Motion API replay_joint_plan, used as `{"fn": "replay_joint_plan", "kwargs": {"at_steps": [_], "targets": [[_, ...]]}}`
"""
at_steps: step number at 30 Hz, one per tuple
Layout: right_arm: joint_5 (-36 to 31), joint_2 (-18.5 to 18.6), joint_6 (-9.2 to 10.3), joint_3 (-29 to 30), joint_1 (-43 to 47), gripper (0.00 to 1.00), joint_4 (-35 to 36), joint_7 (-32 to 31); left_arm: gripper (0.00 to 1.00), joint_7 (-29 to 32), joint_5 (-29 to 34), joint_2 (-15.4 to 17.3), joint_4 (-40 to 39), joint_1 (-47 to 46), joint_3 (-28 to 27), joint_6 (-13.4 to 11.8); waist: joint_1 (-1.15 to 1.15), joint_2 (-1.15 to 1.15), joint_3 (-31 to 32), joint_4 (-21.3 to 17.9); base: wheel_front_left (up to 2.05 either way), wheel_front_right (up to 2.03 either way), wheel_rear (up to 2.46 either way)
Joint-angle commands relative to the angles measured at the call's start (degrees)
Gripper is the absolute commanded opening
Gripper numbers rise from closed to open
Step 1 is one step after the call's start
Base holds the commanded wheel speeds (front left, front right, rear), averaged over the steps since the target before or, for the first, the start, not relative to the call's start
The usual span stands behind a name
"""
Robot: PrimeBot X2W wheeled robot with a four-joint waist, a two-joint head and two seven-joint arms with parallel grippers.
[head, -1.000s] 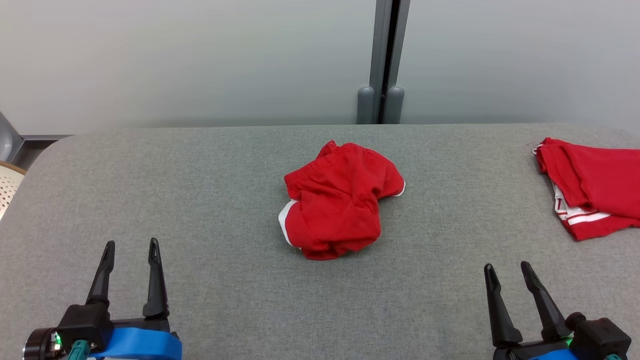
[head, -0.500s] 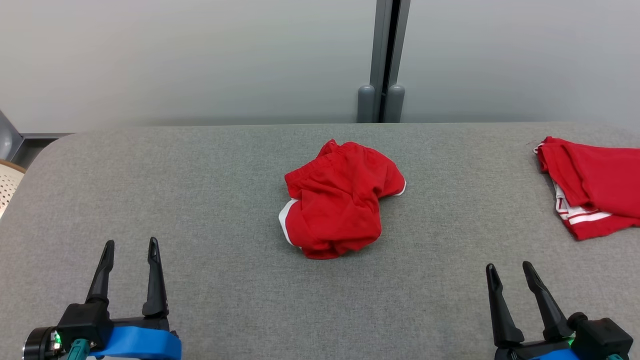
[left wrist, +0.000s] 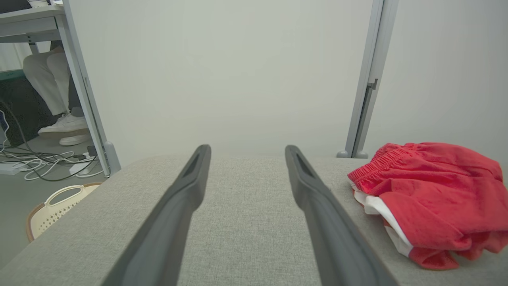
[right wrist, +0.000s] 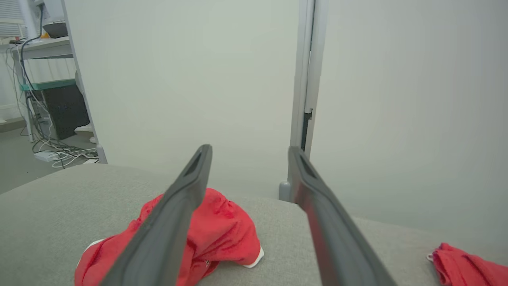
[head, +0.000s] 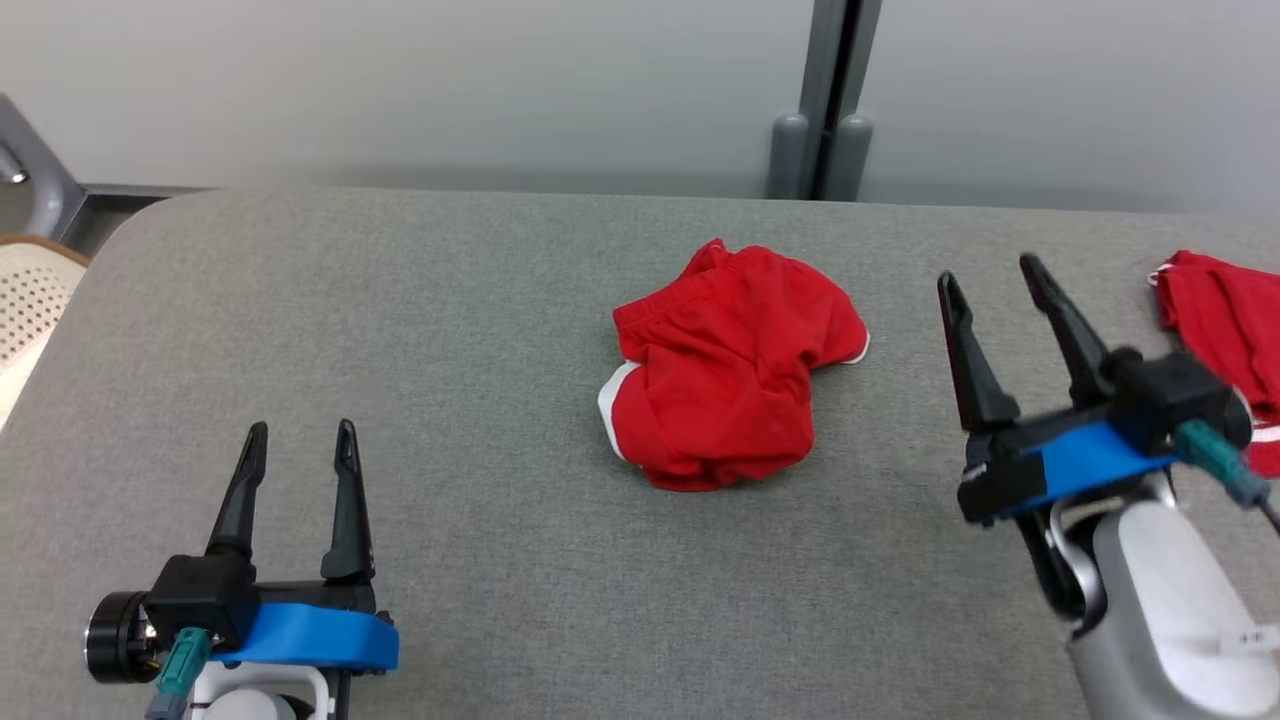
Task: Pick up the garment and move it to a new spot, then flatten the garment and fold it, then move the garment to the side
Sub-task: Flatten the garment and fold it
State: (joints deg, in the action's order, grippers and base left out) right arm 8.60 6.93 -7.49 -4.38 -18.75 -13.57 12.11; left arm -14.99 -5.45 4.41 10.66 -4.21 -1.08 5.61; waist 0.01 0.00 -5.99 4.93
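head view, right gripper (head: pixel 987 271) moved nearer garment (head: pixel 735 370)

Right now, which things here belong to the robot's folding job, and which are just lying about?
For the job: crumpled red shorts mid-table; grey table; left gripper and right gripper, both open and empty.

Lying about: second red garment at the table's right edge; pale basket on the floor; cables; a person's shoes.

Head view looks down on grey table (head: pixel 500 300), wrist views low along fingers (left wrist: pixel 174 214), all share garment (head: pixel 735 365)
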Motion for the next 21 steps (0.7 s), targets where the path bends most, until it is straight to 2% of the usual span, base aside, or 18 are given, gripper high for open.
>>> {"fn": "replay_joint_plan", "kwargs": {"at_steps": [1,10,16,21], "targets": [[-0.38,0.98,-0.01,-0.75,-3.47,1.00,-1.62,-0.43,1.00,-0.27,0.11,-0.16,0.13,-1.18,0.19,0.12,-0.01,0.00,-1.80,2.03,0.00,0.00,0.00],[-1.02,6.38,-0.01,-3.72,-23.25,1.00,-18.17,-2.44,1.00,-0.27,-0.72,-1.06,-0.52,-4.86,0.64,0.22,-0.01,0.00,-8.19,7.96,0.00,0.00,0.00],[-1.86,8.43,-0.01,-4.86,-28.68,1.00,-31.52,-3.34,1.00,-0.27,-1.51,-1.42,-0.48,-6.41,1.53,0.08,-0.01,0.00,-11.38,11.17,0.00,0.00,0.00],[-1.82,9.19,-0.01,-5.34,-29.33,1.00,-41.33,-3.67,1.00,-0.27,-2.02,-1.49,-0.12,-7.06,2.13,-0.13,-0.01,0.00,-12.50,13.01,0.00,0.00,0.00]]}}
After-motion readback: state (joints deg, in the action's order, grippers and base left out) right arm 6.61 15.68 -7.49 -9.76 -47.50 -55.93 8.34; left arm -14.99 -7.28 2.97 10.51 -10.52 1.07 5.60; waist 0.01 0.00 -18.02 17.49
